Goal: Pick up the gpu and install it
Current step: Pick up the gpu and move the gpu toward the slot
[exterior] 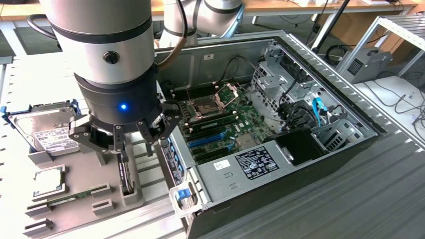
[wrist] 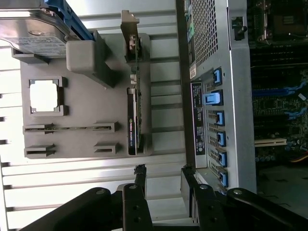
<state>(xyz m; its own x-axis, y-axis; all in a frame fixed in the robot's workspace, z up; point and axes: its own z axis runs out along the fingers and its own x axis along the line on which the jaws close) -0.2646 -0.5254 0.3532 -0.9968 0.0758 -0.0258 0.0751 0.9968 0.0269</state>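
Here's the gpu (wrist: 133, 120), a thin green circuit board with a black cooler on one face and a silver metal bracket at one end. It stands on its long edge in a slot of the flat grey plastic holder tray (wrist: 91, 108), along the tray's side nearest the open black-and-silver computer case (exterior: 285, 164).

It looks light and stiff, but it's a delicate piece. The bare board, its solder points and the contact edge down in the slot don't want squeezing or scraping. The cooler shroud and the board's flat faces look like the safest grip, pinched across the thin dimension at the upper edge near the middle, so the card comes up level and doesn't twist in the slot. The bracket end is smooth metal and probably slippery.

The black multi-finger gripper (wrist: 163, 179) hangs above the tray with its fingers (wrist: 140, 174) partly open and nothing between them. In the exterior view it sits over the card's slot. The wrist view shows the card clear of the fingertips and not yet bracketed, offset toward one finger. No contact.
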